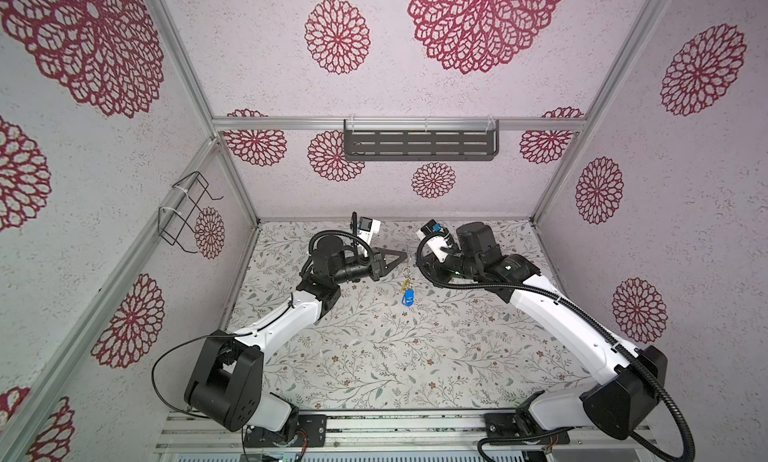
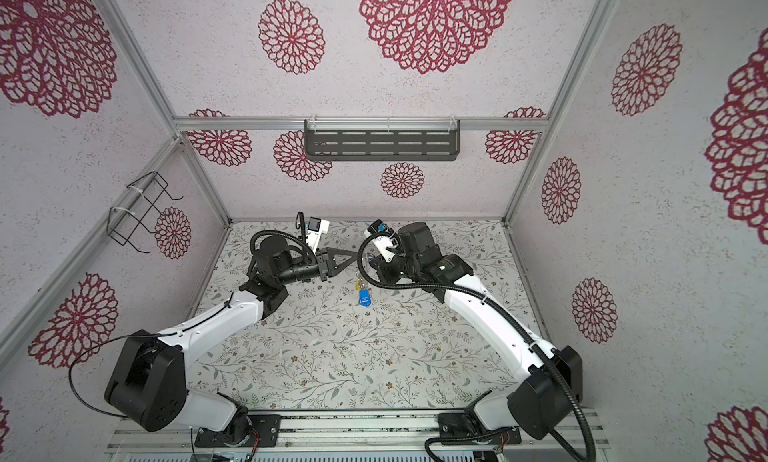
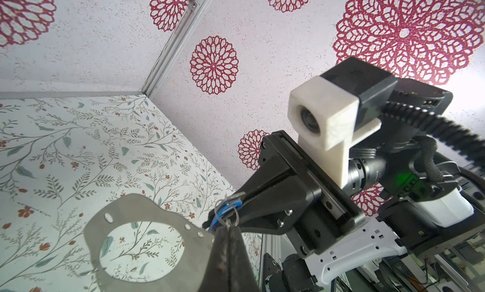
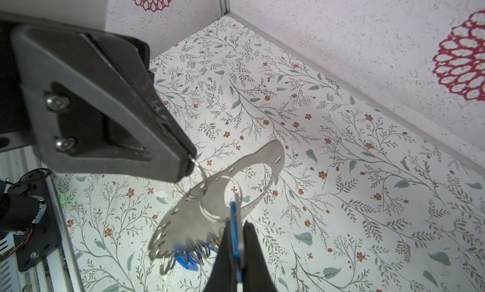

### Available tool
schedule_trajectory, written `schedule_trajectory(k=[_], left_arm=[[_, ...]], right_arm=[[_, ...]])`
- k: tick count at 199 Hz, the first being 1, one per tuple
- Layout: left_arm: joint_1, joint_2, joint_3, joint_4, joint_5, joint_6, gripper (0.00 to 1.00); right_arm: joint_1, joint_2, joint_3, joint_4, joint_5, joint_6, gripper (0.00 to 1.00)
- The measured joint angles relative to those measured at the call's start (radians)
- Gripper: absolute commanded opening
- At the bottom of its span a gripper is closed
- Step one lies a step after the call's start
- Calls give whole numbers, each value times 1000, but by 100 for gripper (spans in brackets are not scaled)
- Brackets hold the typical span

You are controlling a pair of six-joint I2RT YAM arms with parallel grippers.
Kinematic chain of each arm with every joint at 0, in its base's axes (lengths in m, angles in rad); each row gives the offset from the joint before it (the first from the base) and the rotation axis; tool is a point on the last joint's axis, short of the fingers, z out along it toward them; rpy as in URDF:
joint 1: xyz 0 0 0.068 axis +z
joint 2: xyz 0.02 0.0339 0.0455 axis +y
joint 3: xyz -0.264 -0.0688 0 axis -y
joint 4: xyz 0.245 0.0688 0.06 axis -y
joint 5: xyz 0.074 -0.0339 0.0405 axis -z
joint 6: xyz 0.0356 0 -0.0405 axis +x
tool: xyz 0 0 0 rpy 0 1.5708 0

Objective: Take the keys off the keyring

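- Keyring (image 3: 126,209) hangs between the two hands, over the back middle of the worktop (image 1: 374,356). In both top views it shows only edge-on, under the hands' tips.
- Left hand (image 1: 404,254) reaches in level from the left, its fingers pressed together with no gap.
- The fingertips of this hand sit at the keyring's upper rim, and the plate hangs down from them.
- In the right wrist view a small split ring (image 4: 203,169) comes out of those tips and runs through a rim hole. Whether the fingers bite that ring alone or the rim as well, I cannot tell.
- The keyring itself is a flat grey plate with a wide central hole and small holes along its rim. In the left wrist view the floral worktop shows through the big hole.
- Keys (image 4: 199,251) bunch at the plate's low end, hung on small rings through the rim holes. There is blue and a touch of yellow among them.
- In both top views the bunch dangles just below the hands' tips. Whether its lowest part reaches the worktop I cannot tell.
- Right hand (image 3: 225,210) comes in from the right, its tips just beside the left hand's. It is closed on a blue tag (image 4: 233,217), held edgewise between the fingers.
- A larger ring (image 4: 210,217) by that tag is looped through the plate.
- In the top views the right hand's tips are mostly hidden under its own wrist.
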Motion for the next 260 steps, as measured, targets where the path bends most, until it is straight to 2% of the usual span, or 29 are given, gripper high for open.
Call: schedule_trajectory(k=[49, 99, 161, 225, 260], left_arm=[[0, 25, 16, 26, 15, -13, 0], [-15, 57, 92, -71, -7, 64, 0], [-17, 78, 100, -111, -30, 99, 0], [-24, 83, 104, -124, -40, 110, 0], [-35, 83, 104, -117, -31, 118, 0]], right_arm=[[31, 40, 112, -91, 102, -73, 0], [75, 192, 370, -259, 212, -123, 0], [101, 306, 531, -421, 282, -142, 0], [98, 312, 540, -438, 264, -130, 0], [78, 233, 426, -360, 219, -131, 0]])
